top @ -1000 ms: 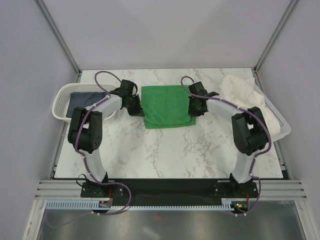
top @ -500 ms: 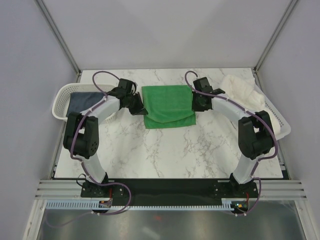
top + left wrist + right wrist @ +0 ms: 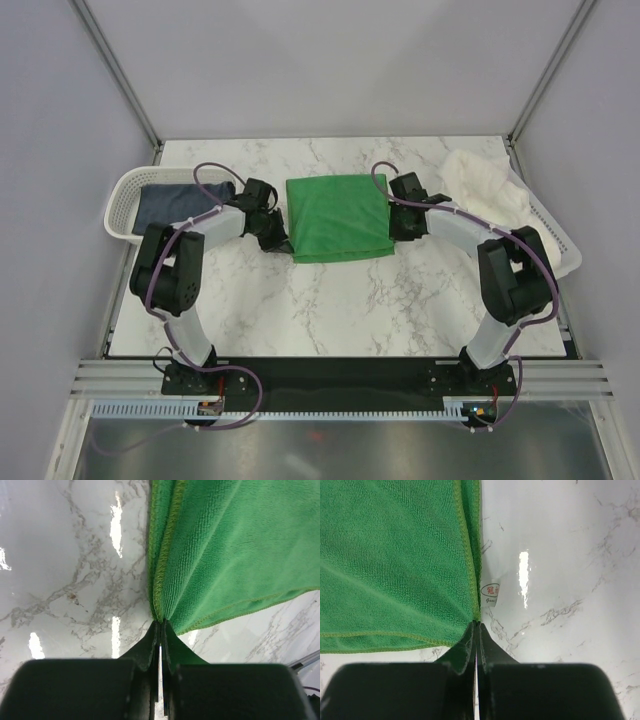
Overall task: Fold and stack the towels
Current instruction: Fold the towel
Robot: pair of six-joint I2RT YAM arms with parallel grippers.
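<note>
The green towel (image 3: pixel 338 218) lay on the table (image 3: pixel 350 300) a little toward 12 o'clock from its middle, a neat, near-square pad with more than one layer showing at its side hems. The left gripper (image 3: pixel 160 625) was shut on the hem at the pad's 8 o'clock corner. The right gripper (image 3: pixel 476 625) was shut on the hem at the 4 o'clock corner, next to a small white label (image 3: pixel 491 594). In both wrist views the jaws stood tight together with only a thin edge of cloth pinched at the tips.

The step in hand looked like the folding of this first towel: one fold seemed to be down, with both corners held low over the marble. The navy towel (image 3: pixel 165 205) waited in the basket (image 3: pixel 118 200) at 9 o'clock. The white towel (image 3: pixel 485 180) was heaped in the other basket (image 3: pixel 560 255) at 2 o'clock (by far the bulkier of the two left).

The next move probably called for setting the two corners down level and letting go together, so the layers would not drag askew. After that, both arms would have to draw straight back toward 6 o'clock without snagging the hem. Whether a further fold was wanted could not be told from the pad's shape alone.
</note>
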